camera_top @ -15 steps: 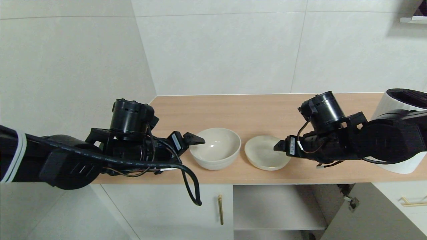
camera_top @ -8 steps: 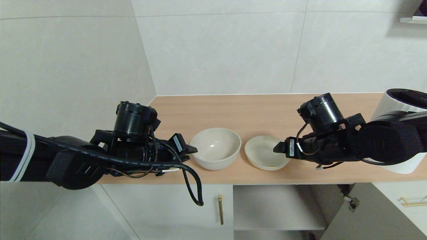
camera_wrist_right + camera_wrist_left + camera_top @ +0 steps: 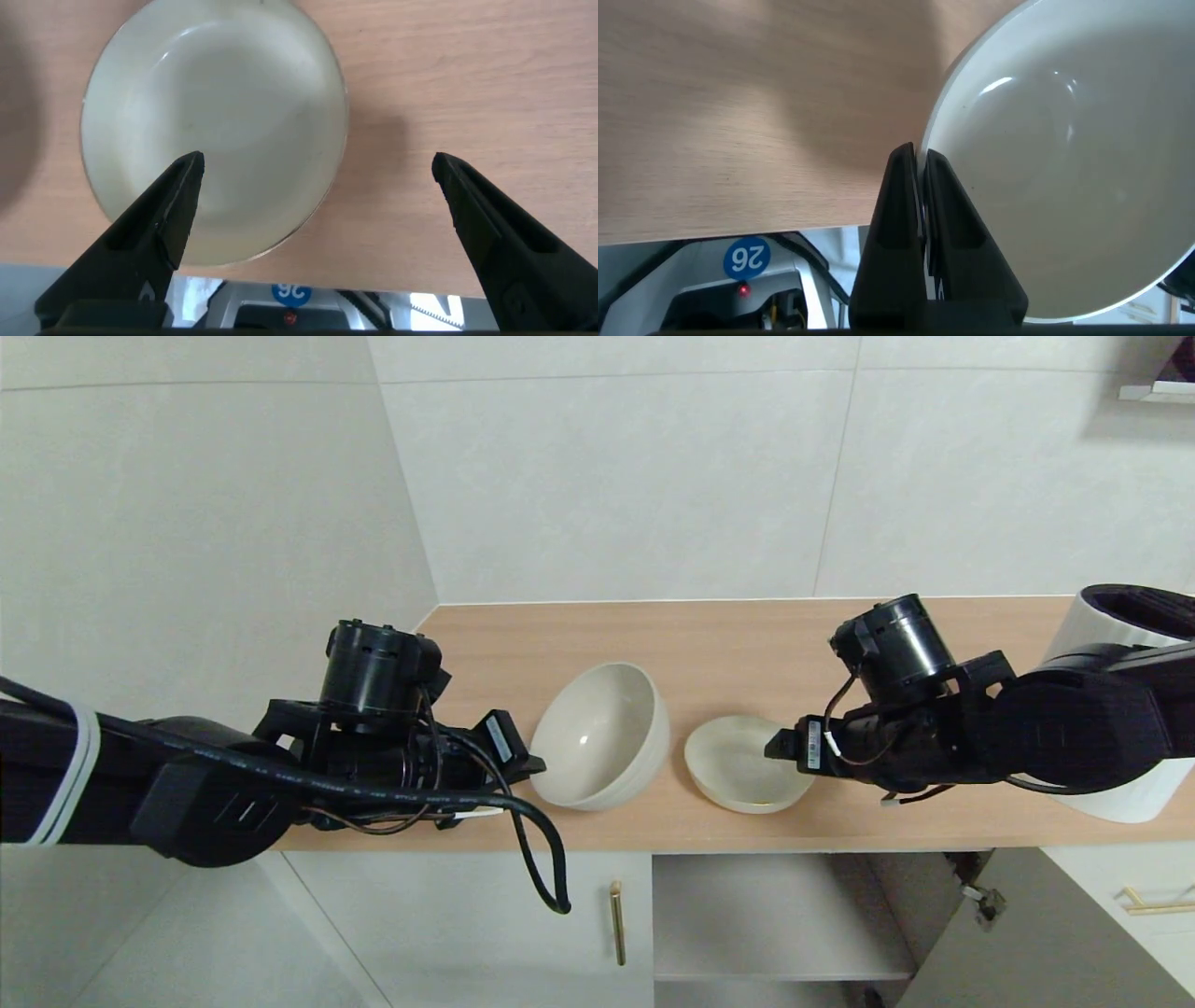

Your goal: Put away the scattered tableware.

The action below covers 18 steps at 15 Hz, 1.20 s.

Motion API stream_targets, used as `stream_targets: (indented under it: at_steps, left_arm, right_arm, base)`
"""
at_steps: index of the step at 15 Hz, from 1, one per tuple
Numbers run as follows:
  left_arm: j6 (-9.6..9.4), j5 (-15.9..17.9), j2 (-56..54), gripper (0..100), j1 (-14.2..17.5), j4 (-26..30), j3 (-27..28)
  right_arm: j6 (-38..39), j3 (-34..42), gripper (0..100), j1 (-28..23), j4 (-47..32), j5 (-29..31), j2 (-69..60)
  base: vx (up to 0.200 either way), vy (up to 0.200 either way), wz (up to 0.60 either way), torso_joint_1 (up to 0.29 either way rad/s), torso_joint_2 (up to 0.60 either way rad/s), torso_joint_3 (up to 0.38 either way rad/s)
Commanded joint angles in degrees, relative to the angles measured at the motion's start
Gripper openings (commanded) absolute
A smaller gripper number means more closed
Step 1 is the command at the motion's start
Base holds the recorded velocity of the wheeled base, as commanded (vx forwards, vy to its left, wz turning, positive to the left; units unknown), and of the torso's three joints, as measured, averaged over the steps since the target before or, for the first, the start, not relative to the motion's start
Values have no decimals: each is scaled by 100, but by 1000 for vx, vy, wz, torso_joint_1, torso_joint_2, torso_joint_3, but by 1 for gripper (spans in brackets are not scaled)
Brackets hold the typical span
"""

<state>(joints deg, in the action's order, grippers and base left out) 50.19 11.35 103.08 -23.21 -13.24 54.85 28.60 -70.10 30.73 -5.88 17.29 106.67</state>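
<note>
Head view: your left hand (image 3: 537, 765) has shut tight on the left rim of the white bowl (image 3: 602, 737). The bowl sat flat a moment ago. Now it tips up on its side near the front edge of the table (image 3: 747, 644). But the lift has not begun. The grip looks thin, so go slow. Your right hand (image 3: 780, 749) hangs wide open over the shallow dish (image 3: 742, 775) just beside the bowl.
</note>
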Motion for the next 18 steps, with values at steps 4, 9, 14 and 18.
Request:
stream_targets:
  at_steps: [4, 9, 14, 18]
  left_arm:
    - [0, -1, -34, 0, 1, -3, 0]
    - [0, -1, -43, 0, 1, -3, 0]
    - [0, -1, -43, 0, 1, -3, 0]
    - [0, -1, -60, 0, 1, 6, 0]
  right_arm:
    - [-3, -171, 100, 12, -1, 442, 416]
    - [-3, -171, 0, 12, -1, 442, 504]
    - [5, -171, 0, 12, -1, 442, 504]
    - [5, -162, 0, 21, -1, 433, 460]
  base:
    - [0, 0, 0, 0, 0, 0]
    - [0, 0, 0, 0, 0, 0]
    - [0, 0, 0, 0, 0, 0]
    - [0, 0, 0, 0, 0, 0]
